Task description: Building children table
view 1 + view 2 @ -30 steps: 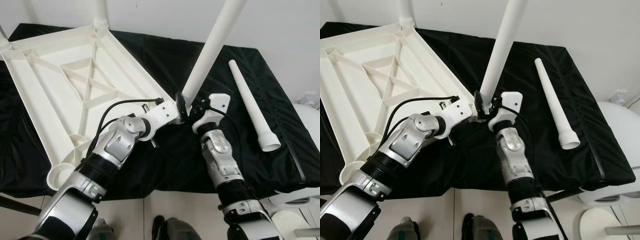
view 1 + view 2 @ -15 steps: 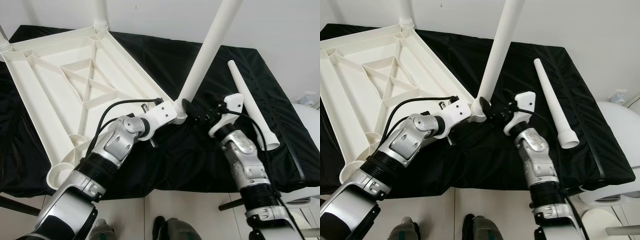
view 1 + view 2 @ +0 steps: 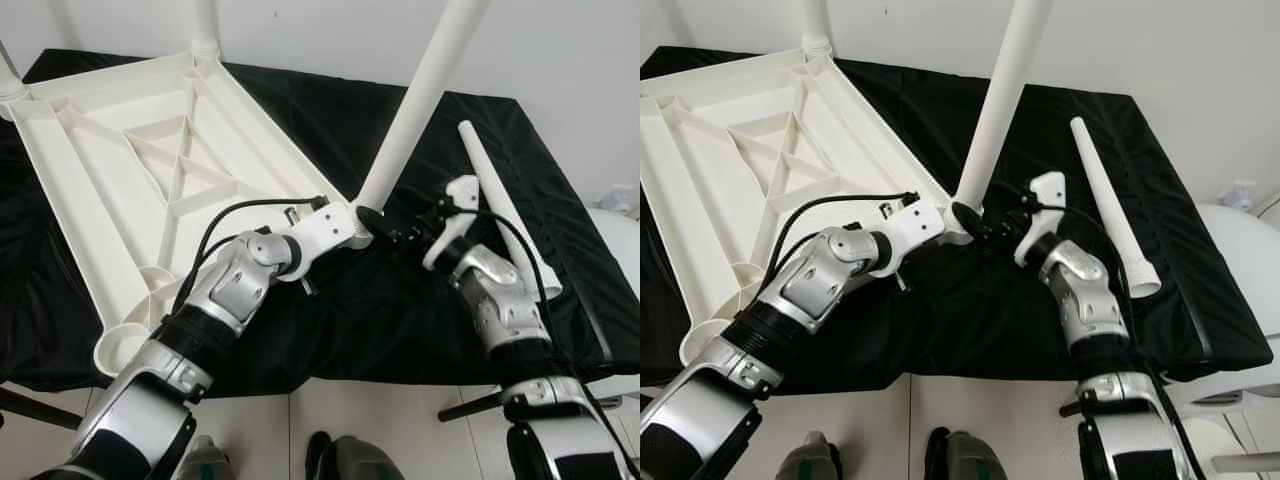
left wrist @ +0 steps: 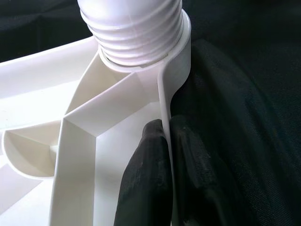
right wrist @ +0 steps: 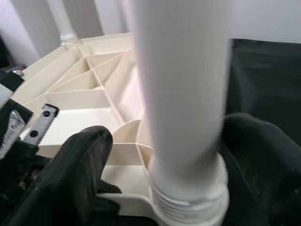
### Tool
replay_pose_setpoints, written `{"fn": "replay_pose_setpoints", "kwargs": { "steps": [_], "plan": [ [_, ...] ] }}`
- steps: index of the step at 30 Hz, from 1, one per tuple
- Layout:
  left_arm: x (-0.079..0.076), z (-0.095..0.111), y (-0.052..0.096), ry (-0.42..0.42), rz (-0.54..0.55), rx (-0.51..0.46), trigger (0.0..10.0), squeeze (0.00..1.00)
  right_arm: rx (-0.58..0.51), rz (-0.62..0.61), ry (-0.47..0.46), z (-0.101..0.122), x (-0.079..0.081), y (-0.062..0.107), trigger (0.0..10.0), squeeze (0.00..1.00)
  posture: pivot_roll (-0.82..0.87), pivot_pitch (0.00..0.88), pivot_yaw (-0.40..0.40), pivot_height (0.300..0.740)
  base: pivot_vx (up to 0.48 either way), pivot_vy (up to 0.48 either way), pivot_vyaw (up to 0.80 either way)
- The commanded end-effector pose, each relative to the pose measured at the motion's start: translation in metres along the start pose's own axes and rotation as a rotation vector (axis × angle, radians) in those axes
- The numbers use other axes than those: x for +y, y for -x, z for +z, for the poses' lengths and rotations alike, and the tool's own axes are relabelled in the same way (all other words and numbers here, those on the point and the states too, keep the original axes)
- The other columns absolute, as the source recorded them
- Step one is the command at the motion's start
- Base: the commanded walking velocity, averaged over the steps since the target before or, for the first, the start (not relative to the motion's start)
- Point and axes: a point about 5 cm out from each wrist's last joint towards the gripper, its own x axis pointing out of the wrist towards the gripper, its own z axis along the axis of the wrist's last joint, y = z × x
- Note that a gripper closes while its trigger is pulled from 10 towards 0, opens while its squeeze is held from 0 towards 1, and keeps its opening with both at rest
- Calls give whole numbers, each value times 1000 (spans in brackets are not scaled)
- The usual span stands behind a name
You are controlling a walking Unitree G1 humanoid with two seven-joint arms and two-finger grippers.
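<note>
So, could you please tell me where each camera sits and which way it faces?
Left eye, head: down at the upturned white plastic tabletop; both silver arms.
Right eye: same scene, including the loose white tapered leg.
Left wrist: along left gripper pinching the tabletop rim.
Right wrist: along right gripper, fingers either side of the upright white leg.
Shared: both wrist views show that leg's threaded base.

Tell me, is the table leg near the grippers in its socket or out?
In. The table leg's threaded end sits inside the corner socket of the upturned tabletop.
</note>
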Motion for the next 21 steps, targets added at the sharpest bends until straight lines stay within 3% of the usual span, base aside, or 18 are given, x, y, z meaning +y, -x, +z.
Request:
{"fn": "replay_pose_setpoints", "kwargs": {
  "steps": [1,10,21],
  "plan": [
    [-4,-17,-1,6,-1,77,10000,0,34,14,13,-4,-5,-4,10000,0,76,59,-100,740,0,0,0],
    [-7,-14,-2,10,1,68,10000,0,40,-20,64,6,-20,-20,10000,0,83,57,-110,740,0,0,0],
    [-9,-12,-3,8,-3,61,10000,0,62,-14,82,6,-25,-27,10000,0,82,55,-108,740,0,0,0]
  ]
}}
